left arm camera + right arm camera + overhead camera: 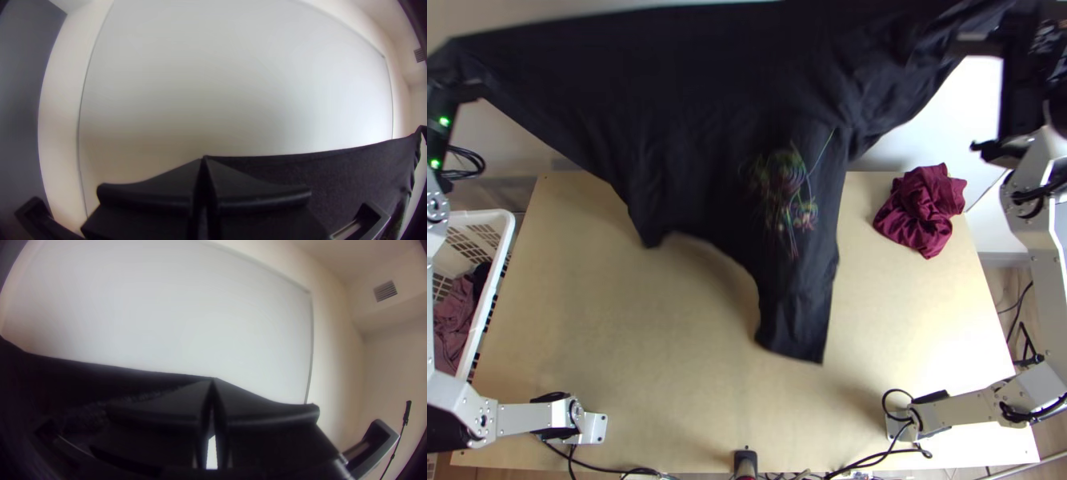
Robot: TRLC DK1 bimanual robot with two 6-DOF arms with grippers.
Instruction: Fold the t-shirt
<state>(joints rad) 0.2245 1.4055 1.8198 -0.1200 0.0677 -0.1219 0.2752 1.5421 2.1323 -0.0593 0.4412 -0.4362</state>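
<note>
The black t-shirt [691, 104] hangs stretched in the air between the two grippers, its lower part draped over the table and a coloured print facing up. At the top view's left edge, my left gripper [459, 92] holds one upper corner. My right gripper [999, 48] has the cloth bunched at the upper right. In the left wrist view, the fingertips of the left gripper [203, 161] meet on the edge of the shirt [347, 173]. The right wrist view has the right gripper [212, 382] closed at the end of the shirt's taut edge [111, 378].
A crumpled dark red cloth [923, 210] lies at the table's far right. Left of the wooden table [627, 336] stands a white basket [495, 240] with clothes inside. Black cables [883, 452] run along the near edge.
</note>
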